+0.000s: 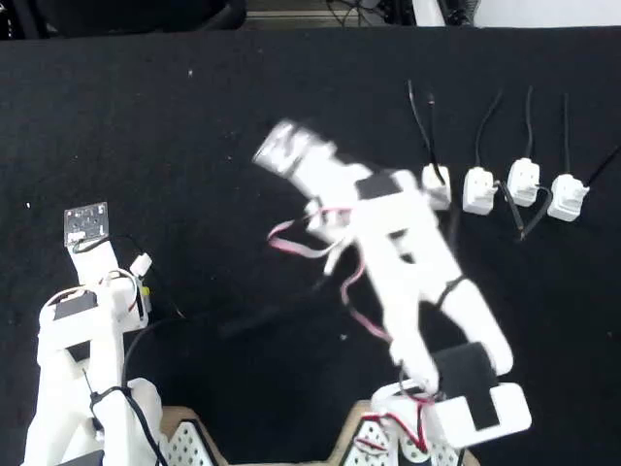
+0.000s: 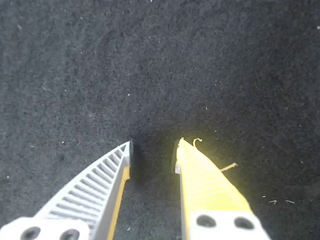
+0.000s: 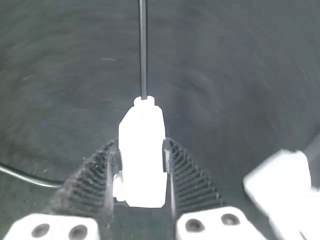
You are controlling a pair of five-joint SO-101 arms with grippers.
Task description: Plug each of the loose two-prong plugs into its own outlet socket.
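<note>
Your right gripper [image 3: 141, 145] pinches a white plug [image 3: 142, 167] (black cord attached); left gripper [image 2: 154, 145], lower left of frame, spread over black table [image 2: 150, 60].

Desk [image 1: 175, 107]: black, matte, cloth-like, with pale lint specks.
Upper right of the high view: row of white plugs lying on the desk, near each other. They are the left plug [image 1: 478, 189], middle plug [image 1: 524, 182] and right plug [image 1: 568, 197].
Cords [image 1: 529, 116]: thin, black, most running toward the top edge.
Fourth plug [image 1: 436, 184]: just left of the row; it rests on the desk.
</note>
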